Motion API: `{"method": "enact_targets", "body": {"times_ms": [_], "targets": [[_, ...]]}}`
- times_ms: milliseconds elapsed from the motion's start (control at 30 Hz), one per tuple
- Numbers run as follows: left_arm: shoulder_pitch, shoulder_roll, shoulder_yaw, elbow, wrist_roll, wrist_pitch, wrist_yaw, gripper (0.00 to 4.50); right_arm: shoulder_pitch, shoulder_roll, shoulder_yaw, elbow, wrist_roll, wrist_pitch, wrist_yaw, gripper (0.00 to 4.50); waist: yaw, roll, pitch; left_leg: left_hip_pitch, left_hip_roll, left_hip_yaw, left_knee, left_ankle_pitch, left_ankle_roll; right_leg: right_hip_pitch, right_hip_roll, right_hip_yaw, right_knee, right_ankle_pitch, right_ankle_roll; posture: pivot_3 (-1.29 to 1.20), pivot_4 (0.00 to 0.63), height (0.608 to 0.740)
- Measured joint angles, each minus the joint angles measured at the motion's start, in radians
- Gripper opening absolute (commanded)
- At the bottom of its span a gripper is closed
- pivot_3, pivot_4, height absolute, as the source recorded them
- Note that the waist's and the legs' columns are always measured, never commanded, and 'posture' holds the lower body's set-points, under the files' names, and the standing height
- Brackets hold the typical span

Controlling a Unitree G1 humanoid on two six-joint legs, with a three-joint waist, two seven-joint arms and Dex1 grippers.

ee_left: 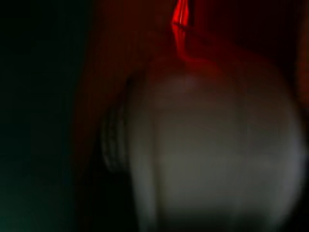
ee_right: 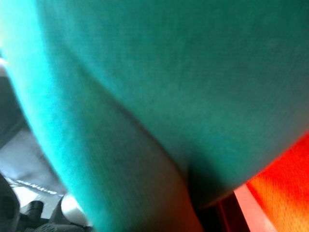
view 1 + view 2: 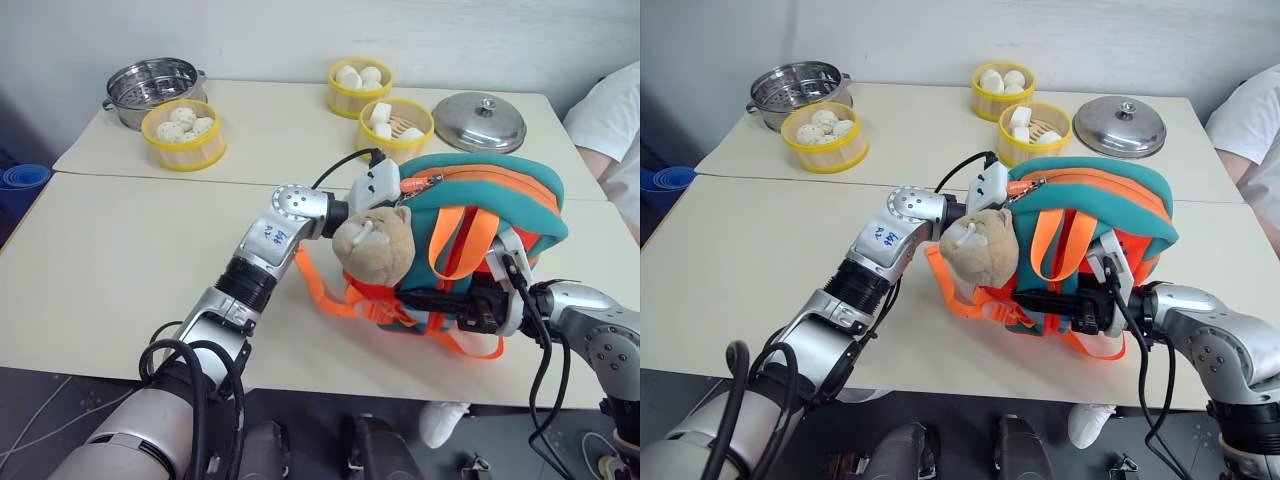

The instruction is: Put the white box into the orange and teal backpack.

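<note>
Left tool (image 3: 400,200) buried inside the backpack (image 3: 500,180) — fingers hidden; person (image 3: 612,130) cut off by edge.

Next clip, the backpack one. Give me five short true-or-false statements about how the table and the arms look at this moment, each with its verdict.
1. The orange and teal backpack stands on the near table. True.
2. A tan plush animal charm hangs at the backpack's side towards the left arm. True.
3. All three yellow steamer baskets are empty. False: each holds white buns.
4. The steel lid sits on the steel pot. False: the lid lies on the table at the far right, the pot stands open at the far left.
5. The right gripper is shut low at the backpack, among its orange straps. True.
</note>
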State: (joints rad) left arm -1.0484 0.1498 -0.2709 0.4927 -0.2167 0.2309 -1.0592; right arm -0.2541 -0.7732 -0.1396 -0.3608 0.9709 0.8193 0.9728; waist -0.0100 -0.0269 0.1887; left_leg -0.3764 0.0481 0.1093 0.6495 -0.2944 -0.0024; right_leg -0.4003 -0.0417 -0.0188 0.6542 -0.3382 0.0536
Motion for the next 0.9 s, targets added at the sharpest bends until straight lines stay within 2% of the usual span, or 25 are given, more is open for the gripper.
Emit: {"method": "enact_targets", "body": {"times_ms": [100,200,367,400,500,600,700,800,900], "targets": [[0.036,0.047,0.088,-0.024,-0.093,0.009,-0.085,3.61,-0.002,0.038,-0.001,-0.007,-0.001,-0.013,-0.046,0.00,-0.016,0.000,0.000,0.000,0.000,0.000,0.000,0.004,-0.006,-0.001,0.000,0.000,0.001,0.000,0.000,0.00,0.150,0.740],[0.062,0.144,0.134,-0.068,-0.150,0.012,-0.198,3.61,0.000,0.054,-0.002,-0.017,-0.010,-0.018,-0.079,0.00,-0.026,0.000,0.000,0.000,0.000,0.001,-0.001,0.005,-0.008,-0.002,0.000,0.001,0.003,0.000,-0.001,0.00,0.150,0.740],[0.163,0.424,0.189,-0.176,-0.217,0.139,-0.392,3.61,0.000,0.097,0.002,-0.019,-0.045,-0.052,-0.116,0.00,-0.030,0.000,0.000,0.000,0.000,0.001,-0.002,0.006,-0.009,-0.005,0.000,0.001,0.005,-0.001,-0.002,0.00,0.150,0.740],[0.185,0.446,0.200,-0.200,-0.226,0.160,-0.398,3.61,-0.002,0.102,0.004,-0.017,-0.053,-0.057,-0.118,0.00,-0.026,0.000,0.000,0.000,0.000,0.001,-0.001,0.006,-0.009,-0.005,0.000,0.001,0.005,-0.001,-0.002,0.00,0.150,0.740],[0.239,0.442,0.235,-0.322,-0.272,0.204,-0.372,3.61,-0.020,0.126,0.014,-0.002,-0.071,-0.072,-0.122,0.00,-0.011,0.000,0.000,-0.003,-0.001,-0.001,0.001,0.005,-0.005,-0.004,-0.002,0.000,0.005,-0.001,-0.001,0.00,0.150,0.740],[0.276,0.394,0.250,-0.479,-0.314,0.249,-0.286,3.61,-0.032,0.135,0.020,0.013,-0.088,-0.079,-0.121,0.00,-0.008,0.000,0.000,-0.004,-0.002,0.000,0.002,0.003,-0.002,-0.004,-0.004,0.001,0.004,0.000,0.000,0.00,0.150,0.740],[0.295,0.349,0.239,-0.548,-0.313,0.283,-0.183,3.61,-0.039,0.147,0.023,0.017,-0.094,-0.079,-0.117,0.00,-0.011,0.000,0.000,-0.004,-0.002,0.000,0.002,0.003,-0.002,-0.004,-0.003,0.001,0.004,0.000,0.000,0.00,0.150,0.740],[0.298,0.291,0.237,-0.570,-0.326,0.309,-0.109,3.05,-0.039,0.155,0.023,0.022,-0.093,-0.075,-0.115,0.00,-0.018,0.000,0.000,-0.003,-0.002,0.000,0.002,0.003,-0.002,-0.004,-0.002,0.001,0.005,0.000,0.000,0.00,0.150,0.740],[0.299,0.272,0.230,-0.583,-0.326,0.316,-0.062,2.18,-0.039,0.155,0.021,0.023,-0.094,-0.074,-0.114,0.00,-0.020,0.000,0.000,-0.003,-0.001,0.000,0.002,0.003,-0.002,-0.005,-0.002,0.001,0.005,0.000,0.000,0.00,0.150,0.740]]}}
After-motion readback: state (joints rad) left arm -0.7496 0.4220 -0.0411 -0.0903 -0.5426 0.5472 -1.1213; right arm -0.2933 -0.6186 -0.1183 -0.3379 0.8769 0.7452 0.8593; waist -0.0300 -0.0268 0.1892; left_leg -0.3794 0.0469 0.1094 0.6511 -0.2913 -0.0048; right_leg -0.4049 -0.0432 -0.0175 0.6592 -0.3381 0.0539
